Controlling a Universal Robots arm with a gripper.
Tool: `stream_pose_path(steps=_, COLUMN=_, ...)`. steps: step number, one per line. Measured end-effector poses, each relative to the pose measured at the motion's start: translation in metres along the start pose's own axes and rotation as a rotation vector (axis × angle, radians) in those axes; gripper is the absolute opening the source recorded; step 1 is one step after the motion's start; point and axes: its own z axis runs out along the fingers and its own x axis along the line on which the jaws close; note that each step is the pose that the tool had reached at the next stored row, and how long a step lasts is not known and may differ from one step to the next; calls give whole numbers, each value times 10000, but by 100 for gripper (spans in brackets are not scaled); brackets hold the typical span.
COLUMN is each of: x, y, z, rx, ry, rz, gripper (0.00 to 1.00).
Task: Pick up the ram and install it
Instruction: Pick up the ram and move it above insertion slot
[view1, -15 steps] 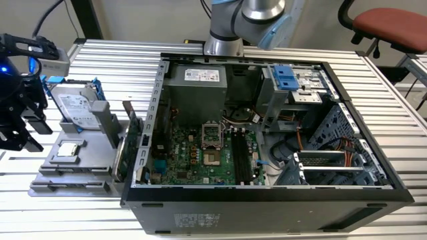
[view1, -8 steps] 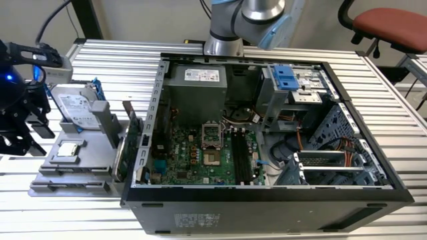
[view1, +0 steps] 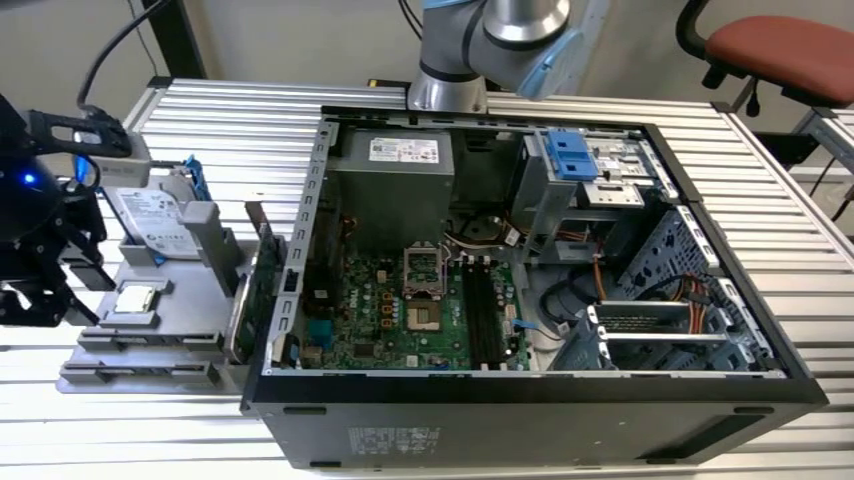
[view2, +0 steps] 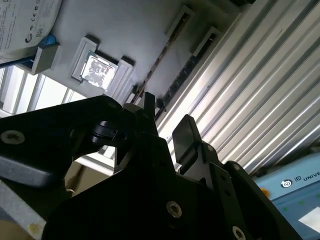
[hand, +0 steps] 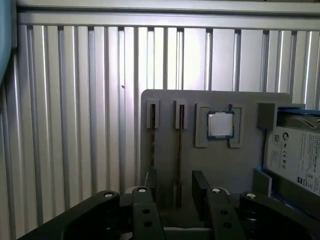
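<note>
Two ram sticks stand on edge in the slots of a grey parts tray (hand: 240, 100), side by side. One stick (hand: 179, 150) (view2: 160, 57) is nearer the CPU, the other (hand: 152, 142) (view2: 187, 70) lies beside it. My gripper (hand: 175, 192) (view2: 167, 120) (view1: 54, 290) hovers open above one end of the sticks, at the exterior view's left edge. Its black fingers (hand: 200, 187) hold nothing and stand apart from the sticks. I cannot tell which stick they line up with. The motherboard's black memory slots (view1: 483, 320) lie inside the open computer case (view1: 534, 385).
The tray also carries a CPU (hand: 220, 125) (view1: 136, 298) and a hard drive (hand: 295, 155) (view1: 154, 215). A green expansion card (view1: 247, 300) stands between tray and case. The ribbed aluminium table (hand: 75, 125) surrounds everything. The arm's base (view1: 447, 90) is behind the case.
</note>
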Motion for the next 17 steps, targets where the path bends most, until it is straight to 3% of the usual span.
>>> stream_pose_path(steps=17, x=91, y=1, z=306, rx=4, ry=1, rz=20, gripper=100)
